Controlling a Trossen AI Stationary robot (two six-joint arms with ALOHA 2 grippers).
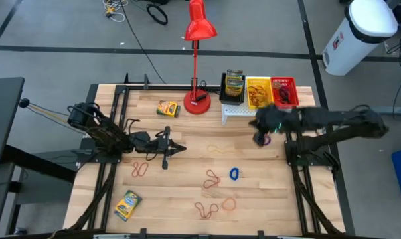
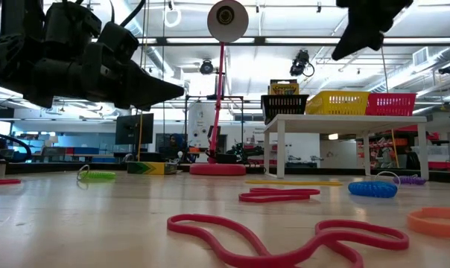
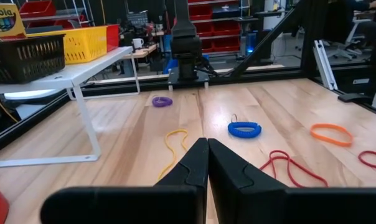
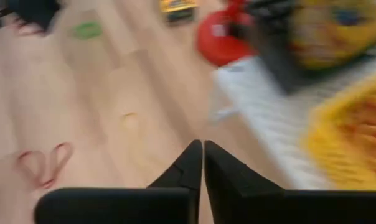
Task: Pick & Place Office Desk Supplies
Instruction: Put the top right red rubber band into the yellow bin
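My left gripper [image 1: 177, 147] hovers shut and level over the table's left middle, holding nothing [image 3: 206, 146]. My right gripper [image 1: 258, 136] hangs shut and empty [image 4: 202, 149], tilted down, above the table in front of the white shelf [image 1: 237, 111]. A purple band [image 1: 266, 140] lies flat on the wood below it. On the shelf stand a black bin [image 1: 234, 86] with a crayon box in it, a yellow bin [image 1: 258, 91] and a red bin [image 1: 284, 91]. Two crayon boxes [image 1: 168, 108] [image 1: 127, 204] lie on the table. A tan band [image 1: 218, 150], a blue one [image 1: 234, 174] and red ones [image 1: 212, 177] lie flat mid-table.
A tall red desk lamp [image 1: 198, 99] stands on its round base at the far middle, left of the shelf. More bands lie near the front edge: orange [image 1: 228, 203] and red [image 1: 204, 210], and farther back a red [image 1: 140, 169] one by the left arm. Bare wood shows between the grippers.
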